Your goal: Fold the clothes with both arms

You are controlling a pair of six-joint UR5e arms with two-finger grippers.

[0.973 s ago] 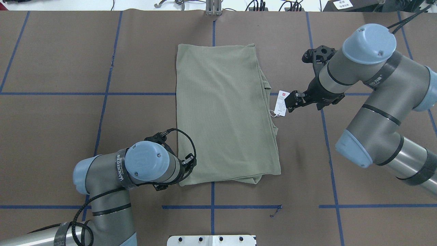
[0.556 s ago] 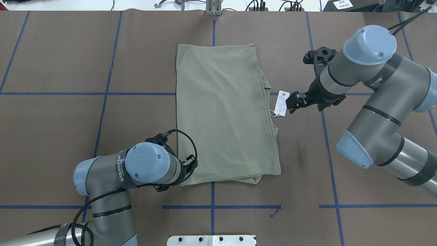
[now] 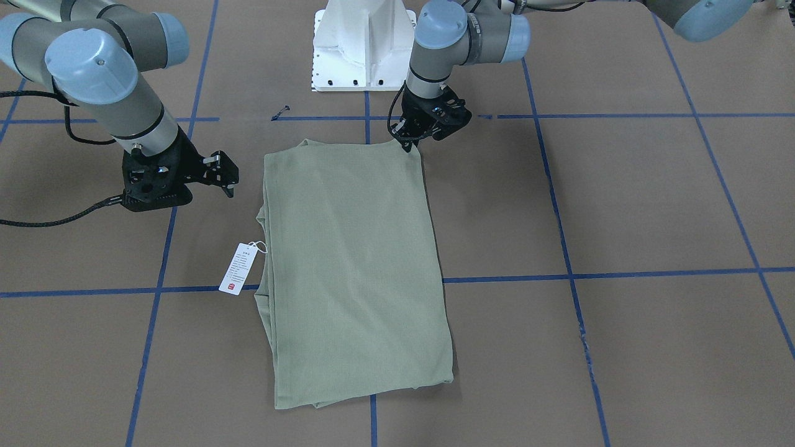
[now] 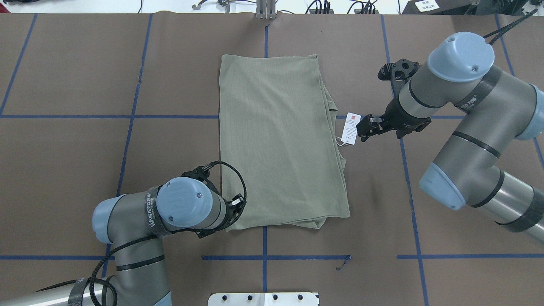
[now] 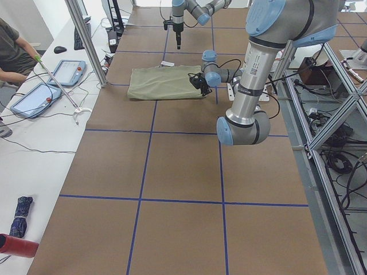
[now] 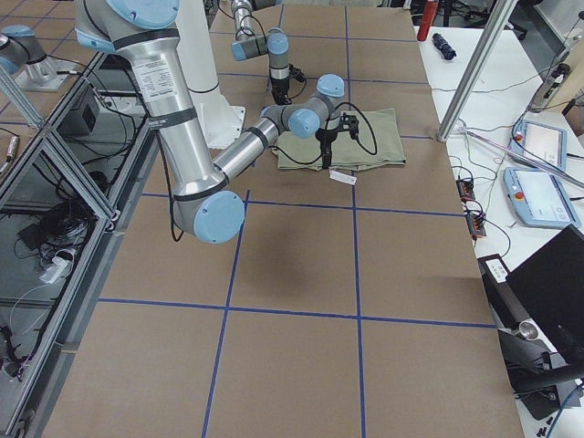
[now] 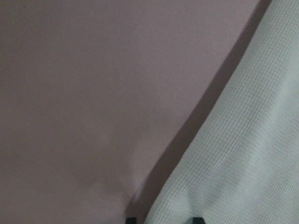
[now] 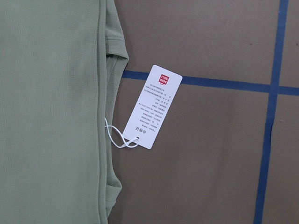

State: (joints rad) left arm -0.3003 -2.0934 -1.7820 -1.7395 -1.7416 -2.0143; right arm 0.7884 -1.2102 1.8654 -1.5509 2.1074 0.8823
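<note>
Two hands of mine are at the shirt, one on each side of it. My left hand (image 3: 410, 141) is low at the shirt's near left corner, and its tip touches the cloth there. In the left wrist view my fingertips (image 7: 131, 220) show a little apart, with the edge of the shirt between them. I cannot tell whether they pinch the cloth or only stand around it.

The shirt (image 4: 280, 140) lies flat on the brown surface (image 4: 85, 85), folded into a long rectangle. Its left side is one smooth fold, and along its right side the layered edges show.

A white hang tag (image 4: 351, 128) lies on the surface just beside the shirt's right edge, tied to it by a thin white string. Its red mark is at the end that points toward the shirt's far edge.

My right hand (image 3: 233, 181) is to the right of the shirt, near the tag and raised above the surface. Its fingers are spread and it holds nothing.
</note>
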